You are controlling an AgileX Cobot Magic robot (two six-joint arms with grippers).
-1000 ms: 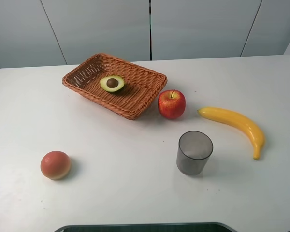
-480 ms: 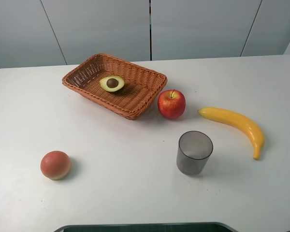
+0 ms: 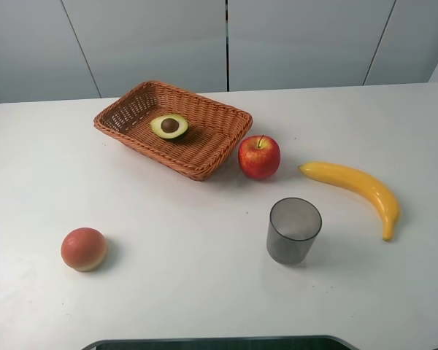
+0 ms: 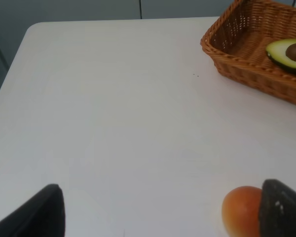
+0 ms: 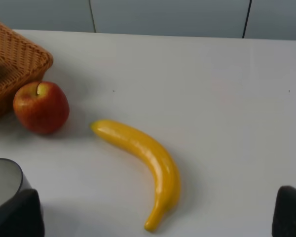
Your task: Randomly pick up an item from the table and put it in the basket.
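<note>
The halved avocado [image 3: 169, 125] lies cut face up inside the orange-brown wicker basket [image 3: 219, 147] at the back left of the white table [image 3: 182, 211]. It also shows in the left wrist view [image 4: 288, 54] in the basket [image 4: 237, 54]. Neither gripper shows in the exterior view. In the left wrist view the left gripper [image 4: 160, 210] is open and empty above the bare table, its dark fingertips [image 4: 44, 212] set far apart. In the right wrist view the right gripper [image 5: 158, 210] is open and empty, its fingertips [image 5: 291, 210] wide apart above the table.
A red apple [image 3: 259, 157] stands just right of the basket. A grey translucent cup [image 3: 293, 230] stands in front of it. A yellow banana [image 3: 358, 187] lies to the right. An orange-red round fruit [image 3: 84, 249] sits at the front left, near the left gripper's finger [image 4: 241, 215].
</note>
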